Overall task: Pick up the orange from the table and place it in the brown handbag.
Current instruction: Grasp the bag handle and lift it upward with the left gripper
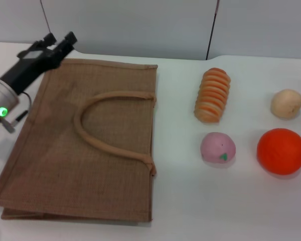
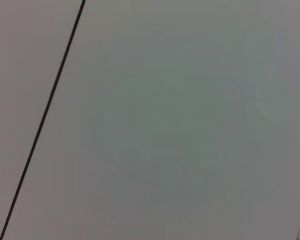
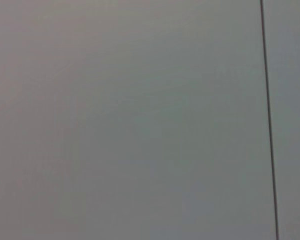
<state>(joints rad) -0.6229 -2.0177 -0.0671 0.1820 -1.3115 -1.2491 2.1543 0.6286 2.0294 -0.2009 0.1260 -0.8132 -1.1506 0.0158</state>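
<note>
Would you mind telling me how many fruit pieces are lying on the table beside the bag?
4, all right of the brown handbag: ridged sliced piece at the back, pale tan fruit far right, pink fruit in front, the orange front right. None looks hidden.

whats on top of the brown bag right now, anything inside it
Only the brown handbag's own looped handle lies on it; the left gripper hangs over its far left corner. The bag lies flat, so its inside is hidden. The orange sits on the table.

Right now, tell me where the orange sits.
In the head view the orange rests on the table at the robot's far right, just nearer than the pale tan fruit and right of the pink fruit.
</note>
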